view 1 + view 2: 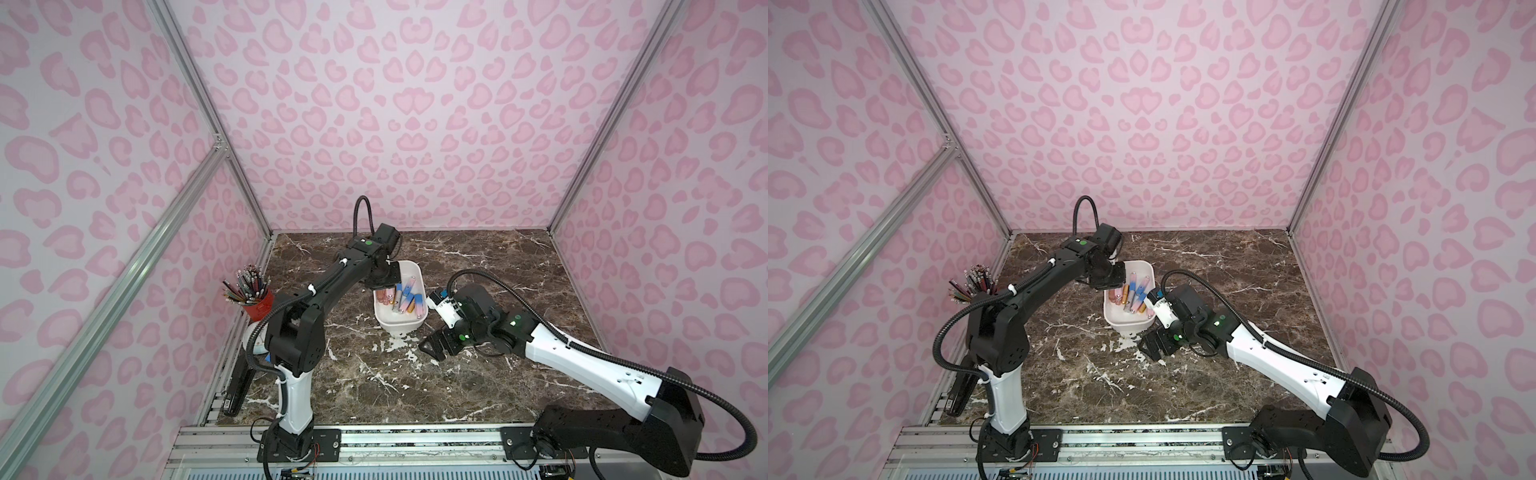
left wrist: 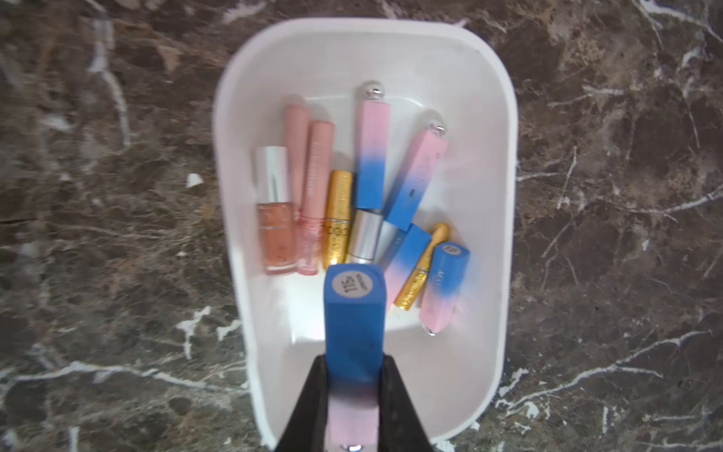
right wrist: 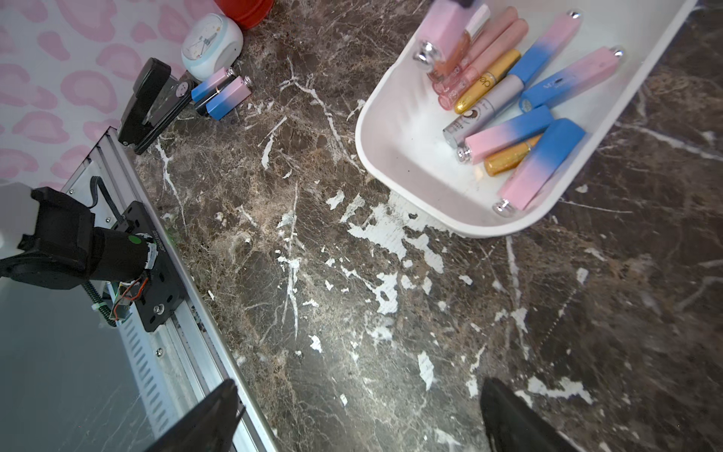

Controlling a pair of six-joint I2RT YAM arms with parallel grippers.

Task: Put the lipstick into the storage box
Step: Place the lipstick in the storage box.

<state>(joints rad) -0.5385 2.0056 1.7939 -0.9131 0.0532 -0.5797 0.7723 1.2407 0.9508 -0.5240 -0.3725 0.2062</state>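
The white storage box (image 1: 398,328) (image 1: 1128,326) (image 2: 505,195) (image 3: 376,156) sits mid-table and holds several lipsticks (image 2: 369,156), pink-blue, gold and peach. My left gripper (image 2: 354,364) (image 1: 380,286) (image 1: 1105,285) hangs over the box's left part, shut on a blue-to-pink lipstick (image 2: 354,325) (image 3: 446,23) whose pink end points down into the box. Just in front of the box, my right gripper (image 3: 358,387) (image 1: 432,347) (image 1: 1148,347) stands open over bare marble, holding nothing. Two more pink-blue lipsticks (image 3: 223,92) lie at the table's left edge.
A red pencil cup (image 1: 257,305) stands at the left edge. Near it are a small white clock (image 3: 211,45) and a black stapler (image 3: 150,101) (image 1: 239,384), right beside the two loose lipsticks. An aluminium rail (image 3: 187,313) runs along the front.
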